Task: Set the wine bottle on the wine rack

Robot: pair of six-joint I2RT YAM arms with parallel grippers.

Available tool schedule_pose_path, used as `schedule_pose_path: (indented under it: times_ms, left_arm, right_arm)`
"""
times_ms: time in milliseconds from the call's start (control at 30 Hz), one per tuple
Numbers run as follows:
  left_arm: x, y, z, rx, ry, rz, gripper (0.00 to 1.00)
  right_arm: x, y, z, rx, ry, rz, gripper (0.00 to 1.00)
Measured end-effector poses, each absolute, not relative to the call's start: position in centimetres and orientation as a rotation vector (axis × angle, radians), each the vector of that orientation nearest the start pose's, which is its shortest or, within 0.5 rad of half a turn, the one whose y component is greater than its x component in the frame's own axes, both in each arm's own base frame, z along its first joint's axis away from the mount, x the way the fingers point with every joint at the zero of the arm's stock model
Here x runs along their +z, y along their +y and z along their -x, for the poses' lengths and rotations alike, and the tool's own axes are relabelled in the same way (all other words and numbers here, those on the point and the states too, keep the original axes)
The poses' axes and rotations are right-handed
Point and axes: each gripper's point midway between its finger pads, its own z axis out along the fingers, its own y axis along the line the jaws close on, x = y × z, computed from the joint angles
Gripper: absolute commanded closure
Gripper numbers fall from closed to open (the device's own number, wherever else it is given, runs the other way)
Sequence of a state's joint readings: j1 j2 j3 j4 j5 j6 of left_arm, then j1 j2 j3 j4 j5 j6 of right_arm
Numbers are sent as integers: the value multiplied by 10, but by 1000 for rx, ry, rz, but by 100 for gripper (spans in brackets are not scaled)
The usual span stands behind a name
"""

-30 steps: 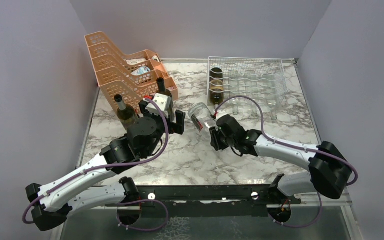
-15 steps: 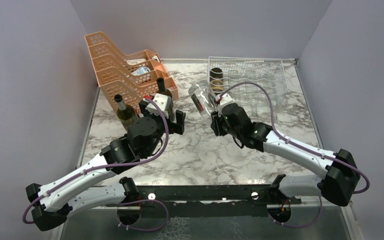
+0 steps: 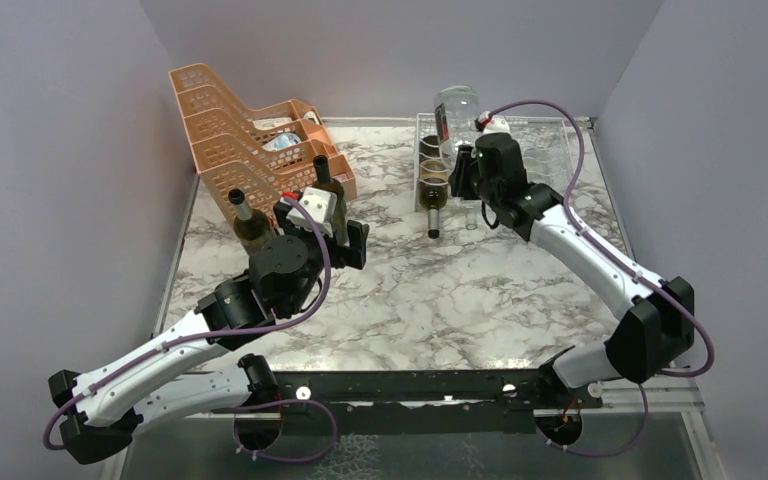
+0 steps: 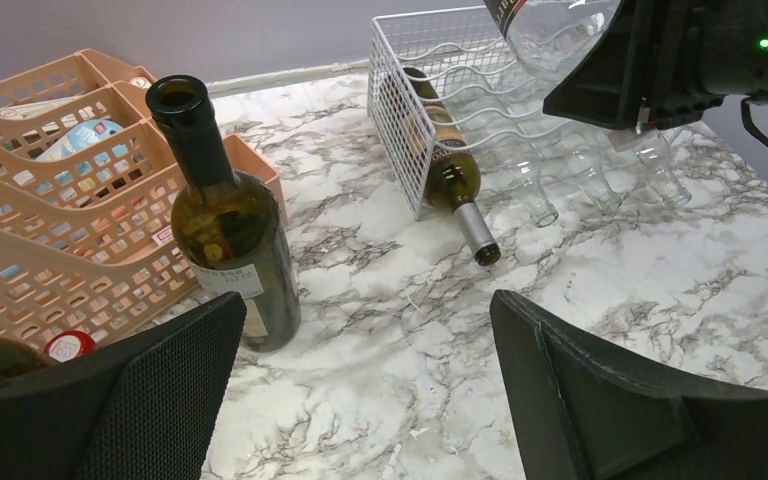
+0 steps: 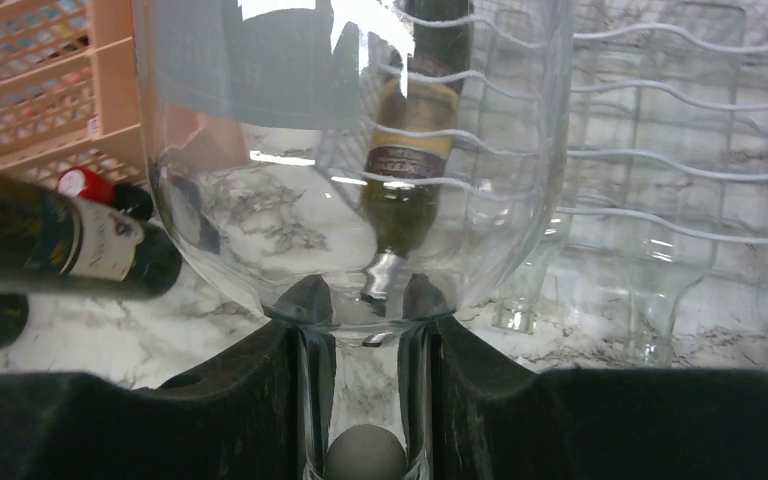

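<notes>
left gripper (image 4: 365,310) idle nearest the arms, jaws wide, nothing in it. standing dark bottle (image 4: 230,230) just beyond it, beside the orange trays (image 4: 50,200)

right gripper (image 5: 365,400) clamped on the neck of the clear bottle (image 5: 360,150), body pointing away from the wrist. bottle is in the air over the wine rack (image 3: 560,135), near its left side, not in a cradle yet

risks, my read:
- neck-only grip with all the weight out front, so it can pivot or slide in the grip on the way down
- leftmost cradle is taken by the racked dark bottle (image 3: 433,180) and empty clear bottles (image 5: 660,250) lie further right. a small sideways error means glass on glass or a snag on the wire

views:
- right wrist shows the grip itself, plus the empties that nearly vanish from above
- left wrist gives the side look: bottle seems clear of the top wire
- top view shows which column it hangs over
</notes>
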State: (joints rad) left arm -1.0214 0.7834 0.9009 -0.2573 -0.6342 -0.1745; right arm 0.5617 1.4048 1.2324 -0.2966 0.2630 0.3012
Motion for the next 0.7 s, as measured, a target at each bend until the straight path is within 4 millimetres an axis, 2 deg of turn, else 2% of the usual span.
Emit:
schedule_pose_path:
  times_ms: [100, 200, 433, 567, 700]
  left_arm:
    - [317, -188, -230, -356, 1678, -246, 1]
    - [317, -188, -230, -355, 1678, -246, 1]
    - [316, -188, -230, -354, 1680, -247, 1]
    - [316, -188, -230, -353, 1680, -247, 1]
    - [315, -188, -230, -352, 1682, -249, 1]
  right_arm:
    - [228, 187, -399, 267, 2089, 23, 99]
    - [210, 184, -411, 285, 2156, -18, 99]
    - [178, 204, -431, 394, 2255, -35, 99]
    - [172, 214, -439, 430, 2275, -74, 99]
    - [174, 222, -451, 462, 2270, -124, 99]
